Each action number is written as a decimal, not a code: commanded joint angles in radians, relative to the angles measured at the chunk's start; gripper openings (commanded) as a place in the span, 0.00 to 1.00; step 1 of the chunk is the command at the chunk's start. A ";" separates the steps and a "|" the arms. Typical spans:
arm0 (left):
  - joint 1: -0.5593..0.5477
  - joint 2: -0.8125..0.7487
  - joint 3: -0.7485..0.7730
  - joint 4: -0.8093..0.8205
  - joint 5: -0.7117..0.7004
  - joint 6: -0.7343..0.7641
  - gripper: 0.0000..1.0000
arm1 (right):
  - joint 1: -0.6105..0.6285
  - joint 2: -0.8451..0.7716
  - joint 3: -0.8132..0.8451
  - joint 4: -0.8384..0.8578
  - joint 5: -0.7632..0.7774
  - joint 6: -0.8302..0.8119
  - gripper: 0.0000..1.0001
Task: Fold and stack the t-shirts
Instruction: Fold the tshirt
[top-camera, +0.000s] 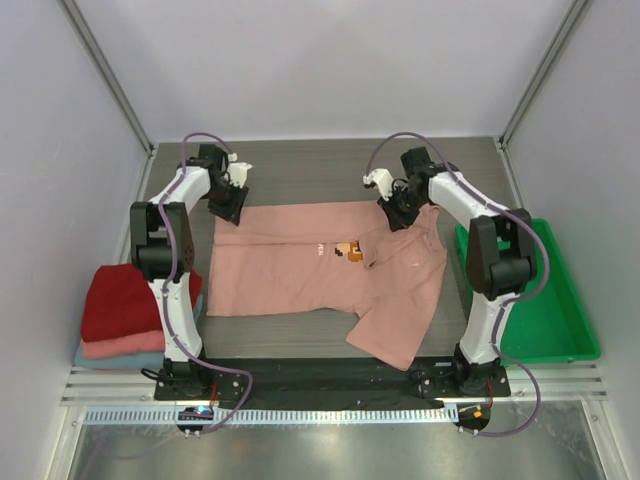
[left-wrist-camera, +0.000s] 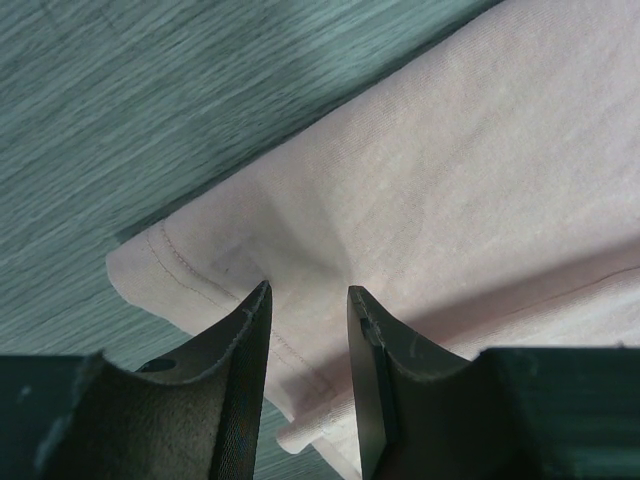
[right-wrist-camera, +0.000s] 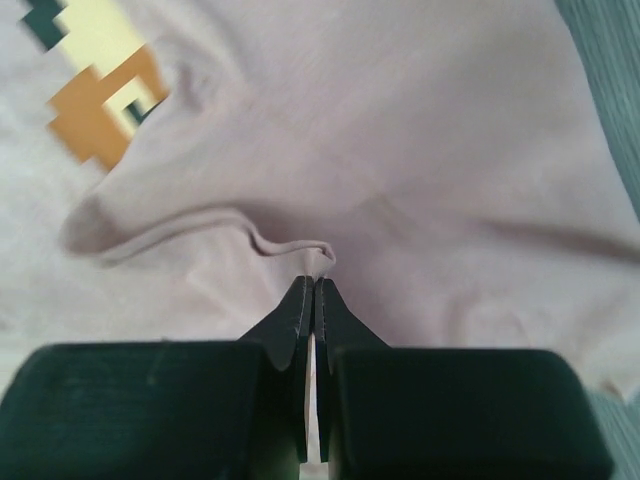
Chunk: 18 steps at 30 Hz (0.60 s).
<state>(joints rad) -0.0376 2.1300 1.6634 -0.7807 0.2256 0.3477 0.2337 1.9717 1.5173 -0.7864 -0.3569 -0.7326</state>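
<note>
The dusty-pink t-shirt (top-camera: 290, 270) is thin, soft cotton. It will be light and will not keep any shape by itself: whichever part is lifted, the rest hangs and drags on the table (top-camera: 300, 165). I judge it is best taken at two points of one edge together, at a hem or a corner, where the cloth is doubled and stitched and slips less. A pinch in the middle of a panel only makes a peak.

The left gripper (left-wrist-camera: 308, 290) is at the far left corner of the shirt, beside the stitched hem. Its fingers are apart, cloth shows in the gap, and they are not clamped on it (whether the tips press the cloth down, I cannot tell). The right gripper (right-wrist-camera: 313, 282) has its fingers together. A small pucker of a folded edge sits exactly at the tips, so it seems to pinch the shirt there, near the print (right-wrist-camera: 100, 110).

The shirt lies in the middle of the table, between the two arms, print side up. Its left part is flat; its right part is folded over and runs diagonally toward the near edge. The print is pixel blocks in orange, pale yellow and a dark colour. At the left is a stack (top-camera: 125, 310) of folded shirts: dark red on top, then salmon-pink, then light blue.
</note>
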 joint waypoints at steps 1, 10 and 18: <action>0.001 0.016 0.044 0.012 -0.006 0.005 0.37 | 0.006 -0.166 -0.068 0.001 0.001 -0.031 0.04; -0.001 0.028 0.067 0.009 -0.003 0.004 0.37 | 0.009 -0.318 -0.267 -0.008 0.003 -0.019 0.04; -0.001 0.019 0.061 0.009 -0.011 0.005 0.38 | 0.007 -0.457 -0.448 -0.011 0.038 -0.057 0.04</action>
<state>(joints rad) -0.0372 2.1590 1.6886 -0.7788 0.2226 0.3477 0.2344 1.6058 1.0992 -0.7967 -0.3382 -0.7620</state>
